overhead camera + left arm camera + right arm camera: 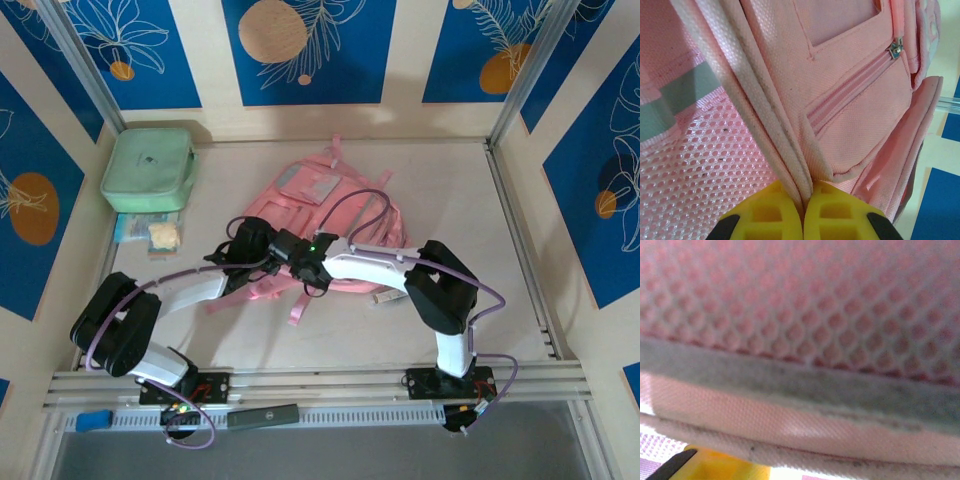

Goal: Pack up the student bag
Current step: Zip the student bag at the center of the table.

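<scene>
I see student bag (pixel 340 205) lying flat on table (pixel 470 220), right of mint case (pixel 148 168), slightly nearer arm bases. L gripper (pixel 802 199): yellow jaws pressed together, pinching fold of pink bag fabric, mesh panel alongside. R gripper (pixel 283 252) also right of case, at bag's near-left edge, close to L. R wrist cam blurry: one yellow finger (pixel 715 465) under bag seam. R jaws part open.
</scene>
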You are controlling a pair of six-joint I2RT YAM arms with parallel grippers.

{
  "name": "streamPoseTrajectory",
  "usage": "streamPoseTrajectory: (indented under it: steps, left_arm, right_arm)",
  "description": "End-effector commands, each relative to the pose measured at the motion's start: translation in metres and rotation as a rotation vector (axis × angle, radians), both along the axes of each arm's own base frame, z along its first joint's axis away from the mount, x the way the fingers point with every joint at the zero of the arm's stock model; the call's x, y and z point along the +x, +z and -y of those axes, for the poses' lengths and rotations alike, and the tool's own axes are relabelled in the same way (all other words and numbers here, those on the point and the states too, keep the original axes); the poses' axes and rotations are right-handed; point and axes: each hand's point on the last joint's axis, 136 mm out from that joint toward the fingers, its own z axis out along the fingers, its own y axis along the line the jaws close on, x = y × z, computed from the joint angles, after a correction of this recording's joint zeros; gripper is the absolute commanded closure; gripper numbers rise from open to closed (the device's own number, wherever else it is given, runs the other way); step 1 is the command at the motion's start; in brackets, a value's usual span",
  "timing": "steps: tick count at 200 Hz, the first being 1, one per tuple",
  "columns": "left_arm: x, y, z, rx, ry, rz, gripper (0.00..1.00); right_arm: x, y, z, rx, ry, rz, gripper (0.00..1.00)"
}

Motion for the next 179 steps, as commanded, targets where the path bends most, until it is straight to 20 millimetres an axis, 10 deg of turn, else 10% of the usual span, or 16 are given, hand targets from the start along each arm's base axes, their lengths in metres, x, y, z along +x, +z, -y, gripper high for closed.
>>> streamPoseTrajectory:
  steps: [1,105,179]
  left_arm:
    - [-0.004,0.024,0.012,-0.033,-0.048,0.054,1.0]
    - [0.001,0.023,-0.003,0.035,-0.017,0.067,1.0]
    - [0.037,0.032,-0.043,0.065,-0.005,0.077,1.0]
  right_arm:
    - [0.021,-0.002,-0.003,-0.002,0.006,0.07,0.66]
    - [0.017,0.042,0.013,-0.212,0.197,0.23,0.99]
    - [-0.019,0.037,0.045,-0.239,0.417,0.09,1.0]
